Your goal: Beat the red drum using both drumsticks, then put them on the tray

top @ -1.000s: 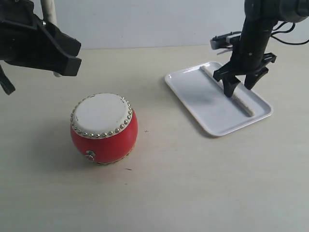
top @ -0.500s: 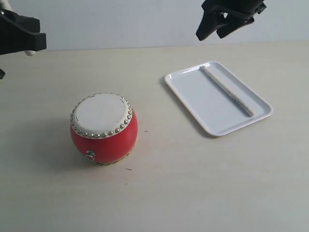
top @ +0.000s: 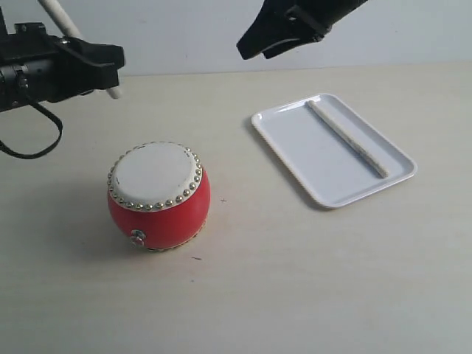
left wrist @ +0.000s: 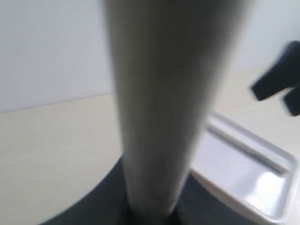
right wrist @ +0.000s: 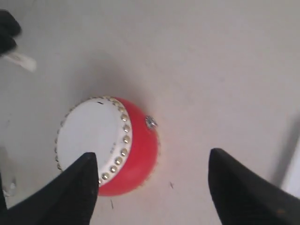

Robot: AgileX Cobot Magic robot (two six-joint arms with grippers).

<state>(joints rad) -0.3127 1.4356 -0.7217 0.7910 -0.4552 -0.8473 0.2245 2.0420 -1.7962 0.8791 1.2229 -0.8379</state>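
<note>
From the exterior view, my left gripper (top: 102, 66) pinches the second stick (top: 60, 16) behind the drum (top: 158, 195), with the stick's long axis slanting up and away. The tray (top: 302, 158) lies well to the right, past the drum. The first stick (top: 346, 138) lies lengthwise on it. My right gripper (top: 258, 44) hangs nearer the tray.

Left wrist: the held stick fills the view, and the tray sits beyond it to one side.

Right wrist: the jaws are spread wide above the drum with nothing between them. I judge the right gripper must take the stick from the left and carry it to the tray.
</note>
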